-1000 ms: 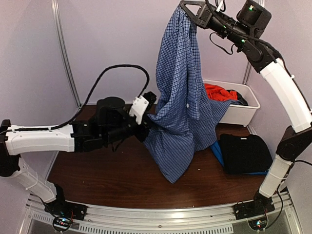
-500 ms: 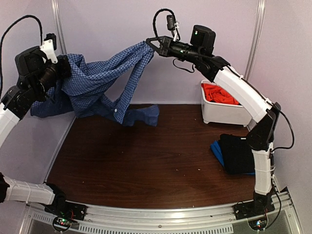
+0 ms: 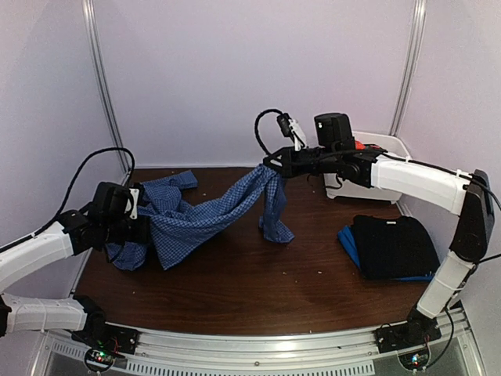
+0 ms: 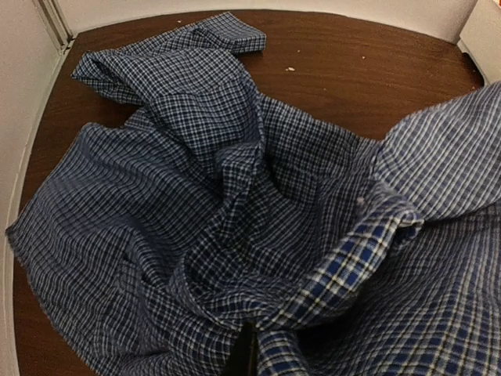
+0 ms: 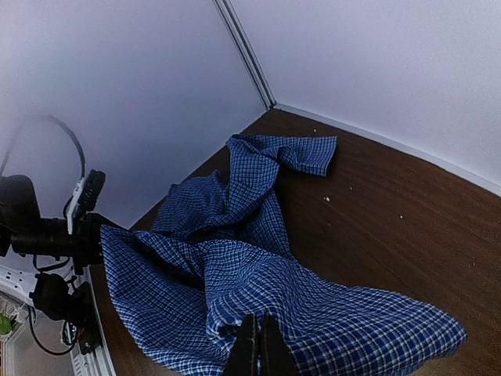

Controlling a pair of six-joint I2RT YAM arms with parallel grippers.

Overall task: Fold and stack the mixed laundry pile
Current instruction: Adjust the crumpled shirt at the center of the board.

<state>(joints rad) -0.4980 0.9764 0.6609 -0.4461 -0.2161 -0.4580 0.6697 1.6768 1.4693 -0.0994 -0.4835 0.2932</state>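
Shirt stretched for the fold: the right pincer, jaws pressed together on a pinch of the blue-and-white checked shirt, holds its end of the garment up above the bench. The left pincer, likewise clamped tight with checked cloth bunched around it, sits low at the bench's left side. Between them the shirt sags in a loose band, with one tail hanging below the right grip and a cuff lying toward the back wall.

The step in hand appears to be spreading the shirt flat for folding. Done well, the arms would draw apart until the sag goes, then lower together so the cloth lands uncreased, releasing only once it lies flat.

At right, a folded black piece rests on a blue piece. An orange T-shirt waits in the white tub.
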